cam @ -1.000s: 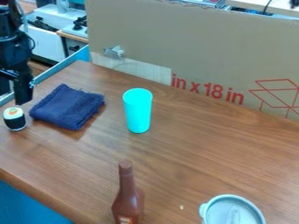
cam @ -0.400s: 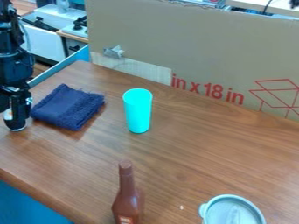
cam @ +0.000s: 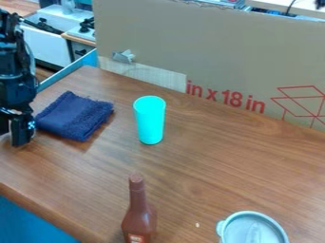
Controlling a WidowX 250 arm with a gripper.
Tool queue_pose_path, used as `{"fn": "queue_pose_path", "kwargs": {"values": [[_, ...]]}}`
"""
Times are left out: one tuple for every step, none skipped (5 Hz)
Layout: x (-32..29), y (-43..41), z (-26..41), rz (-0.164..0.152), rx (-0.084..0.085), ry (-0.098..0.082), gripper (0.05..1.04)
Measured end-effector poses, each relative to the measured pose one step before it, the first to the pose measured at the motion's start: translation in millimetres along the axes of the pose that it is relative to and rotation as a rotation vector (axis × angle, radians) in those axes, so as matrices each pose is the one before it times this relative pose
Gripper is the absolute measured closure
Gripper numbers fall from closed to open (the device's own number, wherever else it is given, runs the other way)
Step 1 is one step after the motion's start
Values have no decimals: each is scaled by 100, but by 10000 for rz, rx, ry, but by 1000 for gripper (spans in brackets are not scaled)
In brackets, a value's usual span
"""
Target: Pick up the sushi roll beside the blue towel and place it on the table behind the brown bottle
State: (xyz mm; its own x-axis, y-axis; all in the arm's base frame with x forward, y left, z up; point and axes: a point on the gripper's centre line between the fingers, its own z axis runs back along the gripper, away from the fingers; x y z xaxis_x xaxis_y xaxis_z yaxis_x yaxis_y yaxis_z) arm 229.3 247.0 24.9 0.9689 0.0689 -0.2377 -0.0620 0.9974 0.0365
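wood-grain table (cam: pixel 209 166) | cardboard sheet (cam: pixel 215 47) behind | white cabinet (cam: pixel 49 46) upper left

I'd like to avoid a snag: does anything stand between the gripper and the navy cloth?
Nothing visible stands between the gripper and the navy cloth; the turquoise cup stands on the cloth's other side.

Red lettering (cam: pixel 225 97) "in x 18 in" on cardboard (cam: pixel 222 52), an unreadable label (cam: pixel 136 238) on the brown bottle (cam: pixel 139 216)
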Motion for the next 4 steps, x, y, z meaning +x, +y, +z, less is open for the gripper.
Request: {"fn": "queue_pose_path", "kwargs": {"values": [[367,559,-163,280,150,60,158],[43,-210,1,-38,-132,-28,382],[-219,-1257,2054,-203,-552,-636,491],[-1798,-2748,4841,-490,-148,-1166,499]]}}
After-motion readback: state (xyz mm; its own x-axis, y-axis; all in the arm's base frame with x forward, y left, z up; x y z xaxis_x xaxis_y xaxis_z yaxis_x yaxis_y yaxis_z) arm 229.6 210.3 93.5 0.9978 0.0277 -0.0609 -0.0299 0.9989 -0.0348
